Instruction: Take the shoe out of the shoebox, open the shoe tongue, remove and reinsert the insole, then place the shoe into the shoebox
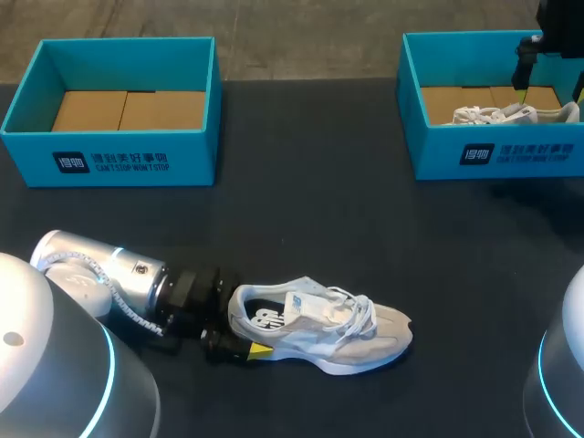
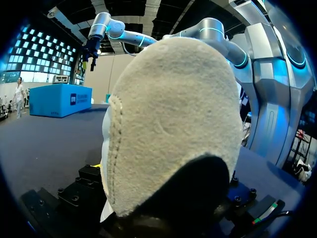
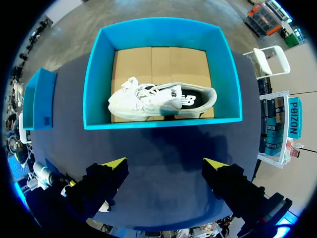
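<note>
A white and beige shoe (image 1: 328, 330) lies on its sole on the dark table near the front, toe pointing right, laces loose. My left gripper (image 1: 248, 321) straddles its heel, one yellow fingertip (image 1: 260, 349) against the near side and the other behind the collar. In the left wrist view the suede heel (image 2: 168, 124) fills the gap between the fingers. A second white shoe (image 3: 161, 99) lies in the right blue shoebox (image 1: 493, 155). My right gripper (image 3: 166, 163) hangs open above that box's near wall (image 3: 163, 123), holding nothing.
An empty blue shoebox (image 1: 109, 151) with a cardboard floor stands at the back left. Bare dark tabletop (image 1: 365, 228) stretches between the two boxes and the shoe.
</note>
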### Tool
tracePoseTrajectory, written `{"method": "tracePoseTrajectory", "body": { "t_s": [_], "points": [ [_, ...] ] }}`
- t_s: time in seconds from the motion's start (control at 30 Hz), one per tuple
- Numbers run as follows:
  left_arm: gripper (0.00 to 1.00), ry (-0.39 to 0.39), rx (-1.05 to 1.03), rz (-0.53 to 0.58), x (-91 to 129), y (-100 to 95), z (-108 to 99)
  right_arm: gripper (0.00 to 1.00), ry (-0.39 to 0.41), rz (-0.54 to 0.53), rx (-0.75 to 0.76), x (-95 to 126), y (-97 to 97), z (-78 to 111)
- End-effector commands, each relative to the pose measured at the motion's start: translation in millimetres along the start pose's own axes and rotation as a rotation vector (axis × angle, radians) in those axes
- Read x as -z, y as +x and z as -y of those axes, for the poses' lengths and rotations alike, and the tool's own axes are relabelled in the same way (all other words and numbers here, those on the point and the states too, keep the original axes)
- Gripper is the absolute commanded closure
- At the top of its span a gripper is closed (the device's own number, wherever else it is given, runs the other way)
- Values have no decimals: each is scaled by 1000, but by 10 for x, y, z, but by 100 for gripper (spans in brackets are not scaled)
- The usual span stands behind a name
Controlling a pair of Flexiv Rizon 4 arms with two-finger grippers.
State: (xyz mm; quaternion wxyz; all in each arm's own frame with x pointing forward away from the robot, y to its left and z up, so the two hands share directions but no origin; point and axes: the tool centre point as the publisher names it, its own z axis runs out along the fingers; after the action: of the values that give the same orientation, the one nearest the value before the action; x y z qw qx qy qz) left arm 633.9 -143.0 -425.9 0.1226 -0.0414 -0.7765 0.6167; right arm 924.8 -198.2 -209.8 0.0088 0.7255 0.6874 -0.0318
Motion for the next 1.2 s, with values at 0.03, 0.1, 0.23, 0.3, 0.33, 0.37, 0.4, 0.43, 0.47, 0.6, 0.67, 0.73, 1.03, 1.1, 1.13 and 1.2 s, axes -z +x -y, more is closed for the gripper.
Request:
{"method": "tracePoseTrajectory", "body": {
  "t_s": [0.03, 0.1, 0.23, 0.3, 0.33, 0.37, 0.4, 0.43, 0.47, 0.6, 0.67, 0.73, 1.03, 1.1, 1.13, 1.2],
  "points": [
    [100, -1, 1, 1, 17, 9, -32, 0, -17, 11, 0, 62, 16, -4],
    [100, -1, 1, 1, 17, 9, -32, 0, -28, 18, -7, 151, 75, 4],
    [100, -1, 1, 1, 17, 9, -32, 0, -57, 13, -11, 261, 252, 111],
    [100, -1, 1, 1, 17, 9, -32, 0, -66, 1, -27, 289, 388, 222],
    [100, -1, 1, 1, 17, 9, -32, 0, -58, 10, -35, 290, 459, 275],
    [100, -1, 1, 1, 17, 9, -32, 0, -50, 22, -48, 288, 532, 327],
    [100, -1, 1, 1, 17, 9, -32, 0, -49, 8, -59, 280, 602, 386],
    [100, -1, 1, 1, 17, 9, -32, 0, -53, -1, -62, 269, 669, 446],
    [100, -1, 1, 1, 17, 9, -32, 0, -45, 7, -78, 257, 732, 500],
    [100, -1, 1, 1, 17, 9, -32, 0, -15, -38, -159, 211, 987, 744],
    [100, -1, 1, 1, 17, 9, -32, 0, -14, -90, -167, 203, 1058, 802],
    [100, -1, 1, 1, 17, 9, -32, 0, -14, -90, -167, 203, 1058, 802],
    [100, -1, 1, 1, 17, 9, -32, 0, -14, -90, -167, 203, 1058, 802],
    [100, -1, 1, 1, 17, 9, -32, 0, -14, -90, -167, 203, 1058, 802],
    [100, -1, 1, 1, 17, 9, -32, 0, -14, -90, -167, 203, 1058, 802],
    [100, -1, 1, 1, 17, 9, -32, 0, -14, -90, -167, 203, 1058, 802]
  ]
}}
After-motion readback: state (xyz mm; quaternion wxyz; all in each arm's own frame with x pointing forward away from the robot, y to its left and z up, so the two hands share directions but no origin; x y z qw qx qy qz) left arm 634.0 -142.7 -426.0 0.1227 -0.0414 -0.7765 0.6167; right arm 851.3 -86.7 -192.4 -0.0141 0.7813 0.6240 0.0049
